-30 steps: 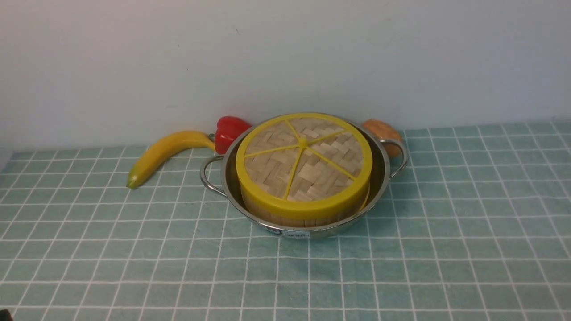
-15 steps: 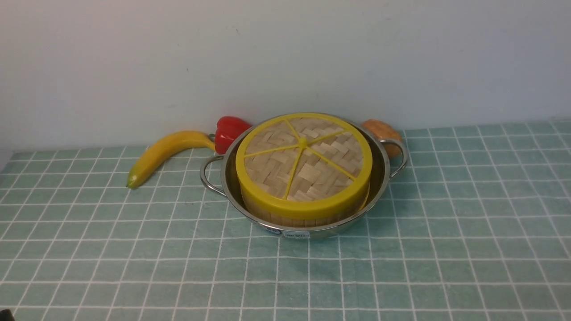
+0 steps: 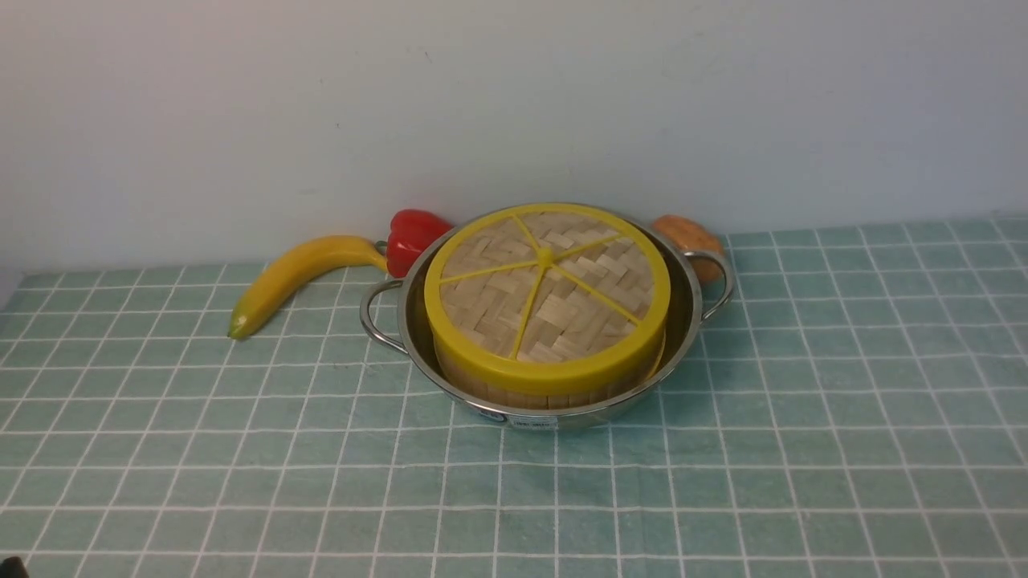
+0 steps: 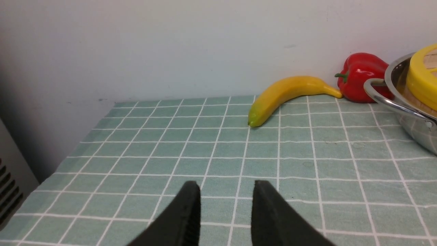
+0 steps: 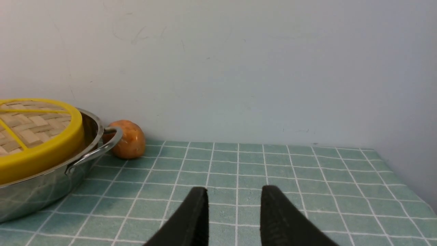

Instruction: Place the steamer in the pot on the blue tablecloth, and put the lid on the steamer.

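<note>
While one lid [image 3: 546,293] lies flat atop one steamer [image 3: 554,387] inside one pot [image 3: 691,301], handles pointing left and right, on the blue tablecloth [image 3: 803,449], one banana [image 3: 301,269], one red pepper [image 3: 411,237] and one potato [image 3: 687,237] flank it; left gripper [image 4: 225,198] and right gripper [image 5: 235,201] hover apart, jaws parted, empty.

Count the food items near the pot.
3: banana left of the pot, red pepper behind its left handle, brown round item behind its right handle. More may hide behind the pot.
</note>
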`<state>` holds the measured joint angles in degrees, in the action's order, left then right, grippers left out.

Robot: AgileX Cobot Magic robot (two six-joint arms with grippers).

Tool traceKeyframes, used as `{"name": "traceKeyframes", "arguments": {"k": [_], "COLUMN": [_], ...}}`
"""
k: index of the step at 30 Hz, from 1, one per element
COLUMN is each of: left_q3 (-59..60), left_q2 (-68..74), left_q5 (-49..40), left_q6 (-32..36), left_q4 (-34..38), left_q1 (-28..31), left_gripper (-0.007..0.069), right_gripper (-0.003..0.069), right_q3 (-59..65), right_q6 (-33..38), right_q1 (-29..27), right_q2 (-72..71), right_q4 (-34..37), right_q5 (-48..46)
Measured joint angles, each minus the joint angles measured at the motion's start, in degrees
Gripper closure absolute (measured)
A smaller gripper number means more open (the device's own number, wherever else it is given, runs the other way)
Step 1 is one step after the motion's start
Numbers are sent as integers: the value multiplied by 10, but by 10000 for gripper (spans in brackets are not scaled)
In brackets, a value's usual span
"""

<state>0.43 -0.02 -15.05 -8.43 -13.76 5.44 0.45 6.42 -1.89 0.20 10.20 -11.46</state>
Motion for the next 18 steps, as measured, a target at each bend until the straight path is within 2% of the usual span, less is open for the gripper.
{"name": "traceKeyframes", "arguments": {"k": [18], "left_q3": [0], "left_q2": [0], "left_q5": [0], "left_q6": [0], "left_q4": [0], "left_q1": [0], "left_gripper": [392], "right_gripper": [417], "right_q3": [0], "right_q6": [0], "right_q1": [0], "right_q2": [0], "right_q4": [0], "right_q5": [0]}}
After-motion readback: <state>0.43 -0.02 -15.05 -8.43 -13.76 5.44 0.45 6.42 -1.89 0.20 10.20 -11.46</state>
